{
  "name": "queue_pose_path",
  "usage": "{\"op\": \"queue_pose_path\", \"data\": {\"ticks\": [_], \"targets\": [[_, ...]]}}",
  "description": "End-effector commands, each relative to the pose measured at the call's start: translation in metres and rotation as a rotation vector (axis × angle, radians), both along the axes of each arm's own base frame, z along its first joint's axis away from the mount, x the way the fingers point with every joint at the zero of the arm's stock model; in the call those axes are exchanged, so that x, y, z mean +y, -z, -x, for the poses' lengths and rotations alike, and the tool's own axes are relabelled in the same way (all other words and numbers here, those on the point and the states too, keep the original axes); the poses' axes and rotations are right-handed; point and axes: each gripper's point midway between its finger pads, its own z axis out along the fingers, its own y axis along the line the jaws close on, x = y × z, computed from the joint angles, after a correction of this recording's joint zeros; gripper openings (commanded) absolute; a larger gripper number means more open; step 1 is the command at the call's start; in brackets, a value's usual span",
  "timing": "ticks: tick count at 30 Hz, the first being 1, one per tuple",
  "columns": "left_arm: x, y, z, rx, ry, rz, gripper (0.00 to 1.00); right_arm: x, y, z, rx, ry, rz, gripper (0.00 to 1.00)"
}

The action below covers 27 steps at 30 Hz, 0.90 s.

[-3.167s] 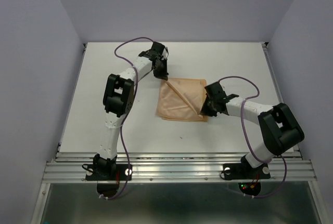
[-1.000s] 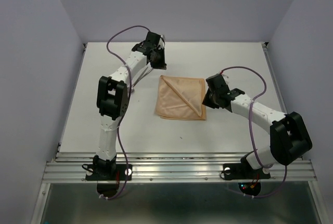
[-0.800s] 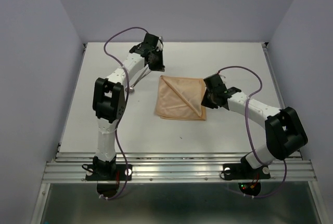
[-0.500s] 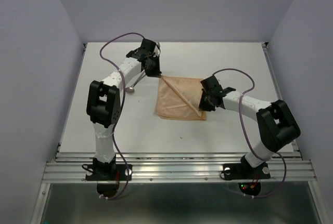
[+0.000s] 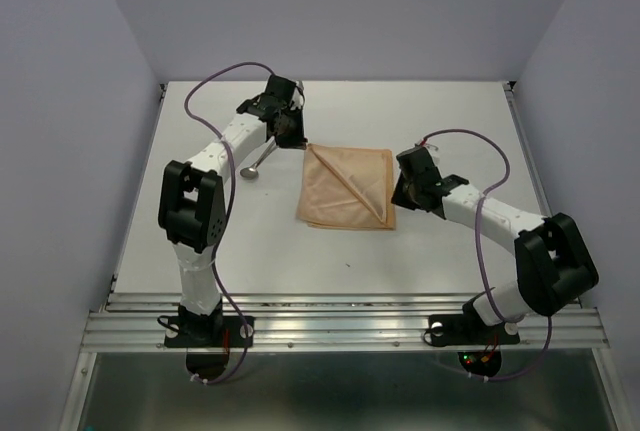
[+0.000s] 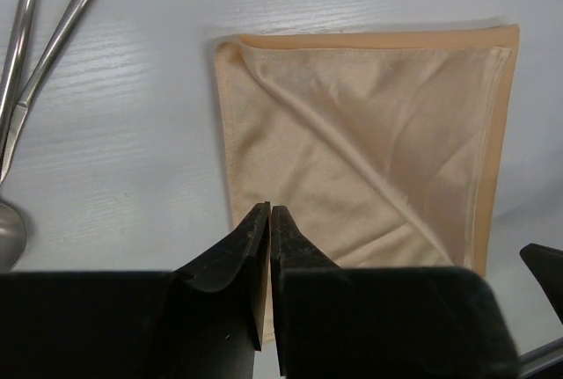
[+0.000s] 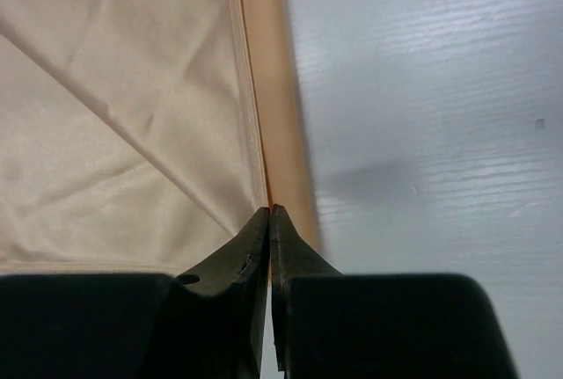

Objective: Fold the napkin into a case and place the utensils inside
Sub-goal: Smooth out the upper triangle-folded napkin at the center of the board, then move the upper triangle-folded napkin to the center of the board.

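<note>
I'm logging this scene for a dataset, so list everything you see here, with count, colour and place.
napkin: one, peach-orange, folded flat, middle of the table
utensils: two slender handles and one spoon bowl showing, silver, left of the napkin
table: one, white, under everything
rail: one, silver metal, near edge
walls: pale lilac, around three sides
cables: two, purple, one looping along each arm
arms: two, white and black, bases at the near edge
left gripper: black, shut, at the napkin's far left corner
right gripper: black, shut, at the napkin's right edge
</note>
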Motion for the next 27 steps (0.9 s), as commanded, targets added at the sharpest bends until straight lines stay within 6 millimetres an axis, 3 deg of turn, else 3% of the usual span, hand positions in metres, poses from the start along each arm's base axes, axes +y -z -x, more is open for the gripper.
{"op": "queue_pose_path", "data": {"ticks": [1,8,14,18,20,25,27], "targets": [[0.006,-0.048,0.0,-0.11,-0.012,0.028,0.18,-0.028,-0.004,-0.014,-0.052,0.086,0.071,0.09],[0.018,-0.05,0.007,-0.114,-0.024,-0.024,0.18,-0.036,0.044,0.003,0.082,0.09,0.118,0.08],[0.024,-0.049,0.015,-0.122,-0.048,-0.023,0.22,-0.022,0.06,0.016,0.13,0.028,0.065,0.06],[0.026,-0.05,0.018,-0.125,-0.062,-0.026,0.25,0.001,0.062,0.024,0.137,-0.022,0.018,0.06],[0.027,-0.054,0.018,-0.134,-0.067,-0.03,0.26,0.022,0.063,0.032,0.147,-0.062,-0.007,0.06],[0.025,-0.057,0.024,-0.145,-0.068,-0.043,0.29,0.075,0.05,0.048,0.128,-0.147,-0.072,0.05],[0.023,-0.056,0.027,-0.147,-0.064,-0.05,0.31,0.081,0.044,0.049,0.12,-0.148,-0.094,0.05]]}}
